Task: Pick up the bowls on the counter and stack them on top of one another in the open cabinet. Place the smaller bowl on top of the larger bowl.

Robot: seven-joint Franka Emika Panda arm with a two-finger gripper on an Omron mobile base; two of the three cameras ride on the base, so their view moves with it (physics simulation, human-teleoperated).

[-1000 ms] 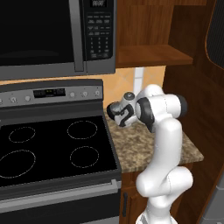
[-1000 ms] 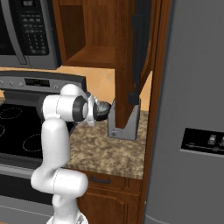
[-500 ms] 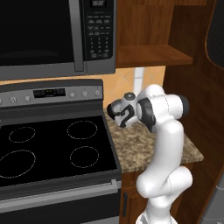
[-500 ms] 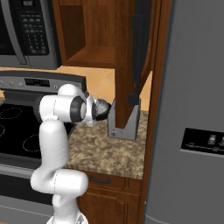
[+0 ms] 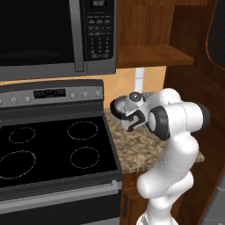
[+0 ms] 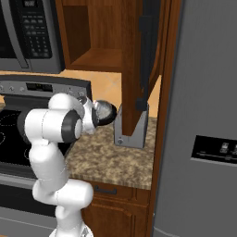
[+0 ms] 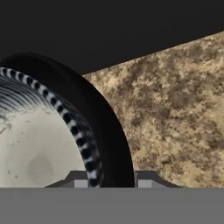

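- Since the frames a second ago, the gripper [image 5: 130, 115] has edged slightly back from the wall with the bowl it carries; the base views themselves have not shifted.
- The gripper is closed on the rim of the larger bowl [image 5: 117, 108]. In the hand view one fingertip [image 7: 78, 180] sits inside the rim and the other outside, with the bowl [image 7: 65, 131] wall between them.
- In the hand view that bowl has a thick black wall, a striped band near the rim and a pale inside, so whether the pale part is glare or a second surface is hard to say.
- The bowl is tilted on its side, held over the back left part of the counter [image 5: 145, 147], close to the edge that meets the stovetop [image 5: 52, 149]. Whether it touches the granite cannot be told.
- From the right base view the bowl [image 6: 105, 114] shows as a dark glossy dome pointing toward the grey block [image 6: 132, 127] that stands on the counter [image 6: 115, 159] near its back edge, just beside but apart from it.
- The cabinet [image 5: 149, 55] stands open above the counter, its shelf [image 6: 99, 59] to the right of the microwave [image 5: 52, 35].
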